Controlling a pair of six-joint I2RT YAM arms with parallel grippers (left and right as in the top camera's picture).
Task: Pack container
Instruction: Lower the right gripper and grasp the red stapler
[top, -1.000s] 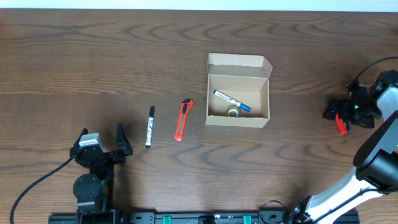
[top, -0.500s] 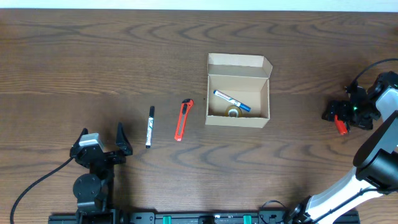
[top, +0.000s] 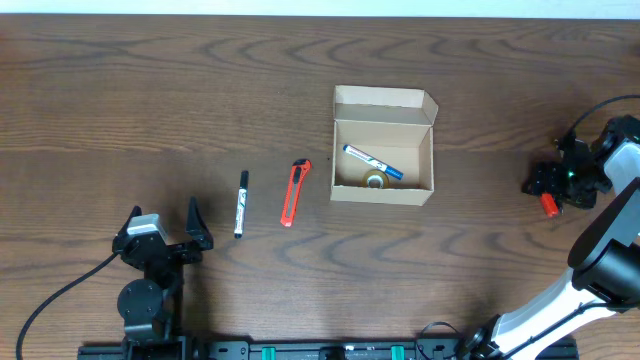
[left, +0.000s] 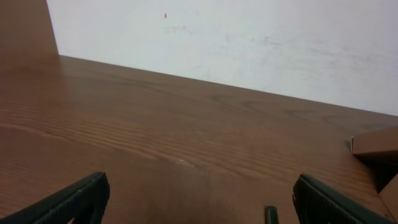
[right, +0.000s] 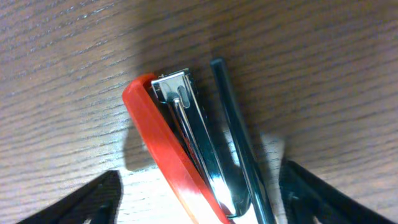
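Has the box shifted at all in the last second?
No. Overhead, the container sits just as before: same gap to the red utility knife beside it, same place on the table grain.

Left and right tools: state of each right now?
Left tool: open, holding nothing.
Right tool: open, straddling the red-and-silver metal stapler, not gripping it.
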